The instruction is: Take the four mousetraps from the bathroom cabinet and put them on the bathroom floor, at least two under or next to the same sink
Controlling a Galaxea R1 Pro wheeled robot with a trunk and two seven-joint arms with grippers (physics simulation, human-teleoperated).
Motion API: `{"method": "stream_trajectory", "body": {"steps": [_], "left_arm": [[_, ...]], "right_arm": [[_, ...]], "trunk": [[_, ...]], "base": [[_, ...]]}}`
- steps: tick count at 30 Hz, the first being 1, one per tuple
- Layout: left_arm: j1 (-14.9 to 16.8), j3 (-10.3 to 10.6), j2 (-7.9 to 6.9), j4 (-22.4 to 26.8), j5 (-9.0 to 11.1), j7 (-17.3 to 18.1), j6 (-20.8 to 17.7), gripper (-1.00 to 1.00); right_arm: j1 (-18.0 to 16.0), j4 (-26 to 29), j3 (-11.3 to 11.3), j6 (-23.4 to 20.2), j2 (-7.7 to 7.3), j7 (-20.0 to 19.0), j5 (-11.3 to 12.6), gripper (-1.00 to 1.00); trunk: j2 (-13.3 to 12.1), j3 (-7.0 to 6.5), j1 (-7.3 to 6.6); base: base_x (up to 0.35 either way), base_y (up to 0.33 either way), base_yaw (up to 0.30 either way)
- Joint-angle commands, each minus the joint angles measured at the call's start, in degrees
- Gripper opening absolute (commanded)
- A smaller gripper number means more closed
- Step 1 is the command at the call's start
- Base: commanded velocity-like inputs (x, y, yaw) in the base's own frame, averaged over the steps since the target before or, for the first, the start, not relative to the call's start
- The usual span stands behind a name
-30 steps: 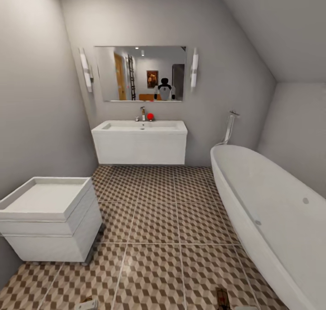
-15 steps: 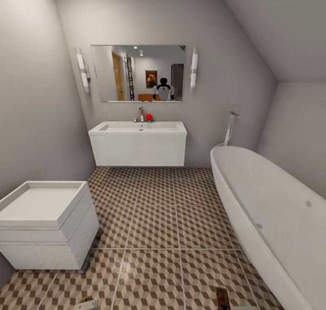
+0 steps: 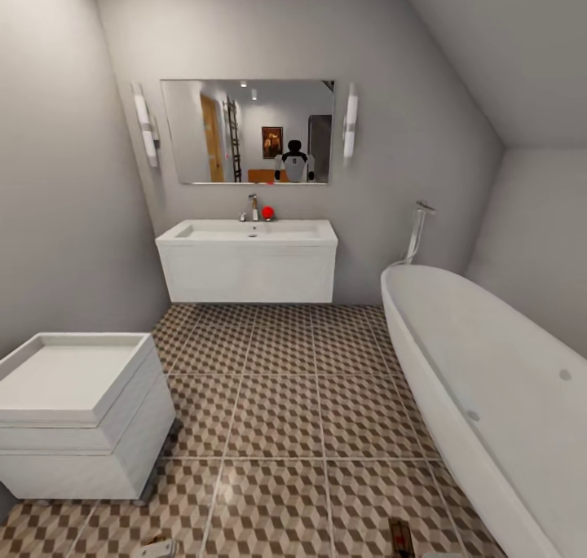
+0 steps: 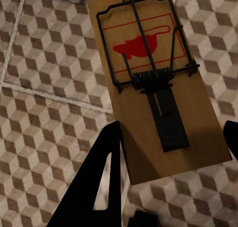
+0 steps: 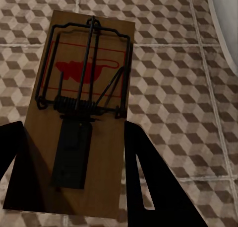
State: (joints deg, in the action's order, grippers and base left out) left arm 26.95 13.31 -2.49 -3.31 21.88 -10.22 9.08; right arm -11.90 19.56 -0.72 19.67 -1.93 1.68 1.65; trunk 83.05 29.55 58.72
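Observation:
My left gripper (image 4: 171,137) is shut on a mousetrap (image 4: 148,78), a tan board with a dark spring bar and a red mouse mark, its black fingers (image 4: 99,177) on either side of the board. A second mousetrap (image 5: 84,88) sits between the fingers of my right gripper (image 5: 73,132), which is shut on it; its tip shows at the head view's lower edge (image 3: 399,536). Both traps hang above the cube-patterned bathroom floor (image 3: 277,395). The white sink (image 3: 249,257) is mounted on the far wall ahead. The cabinet and the other two traps are out of view.
A white square cart (image 3: 77,403) stands at the near left and a white oval bathtub (image 3: 489,379) runs along the right. A mirror (image 3: 247,132) over the sink reflects the robot. Tiled floor stretches between them up to the sink.
The whole head view has shifted as the camera moved a little toward the sink; the cart now sits lower and further left. Both grippers still hold their traps.

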Motion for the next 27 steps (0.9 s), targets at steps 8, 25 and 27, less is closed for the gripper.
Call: {"method": "stream_trajectory", "body": {"steps": [8,25,27], "left_arm": [[0.09,0.49,0.01,-0.21,0.35,0.02,0.32,-1.0],[0.09,0.49,0.03,-0.21,0.35,0.02,0.32,-1.0],[0.07,0.49,0.03,-0.21,0.35,0.02,0.32,-1.0]], "right_arm": [[-0.01,-0.22,-0.08,0.19,-0.01,-0.1,0.37,-1.0],[-0.02,-0.23,-0.07,0.19,-0.01,-0.1,0.37,-1.0],[-0.02,-0.23,-0.08,0.19,-0.01,-0.1,0.37,-1.0]], "trunk": [[0.03,0.06,0.01],[0.03,0.06,0.01],[0.03,0.06,0.01]], "base": [[0.131,0.0,0.0],[0.112,0.0,0.0],[0.103,0.0,0.0]]}}
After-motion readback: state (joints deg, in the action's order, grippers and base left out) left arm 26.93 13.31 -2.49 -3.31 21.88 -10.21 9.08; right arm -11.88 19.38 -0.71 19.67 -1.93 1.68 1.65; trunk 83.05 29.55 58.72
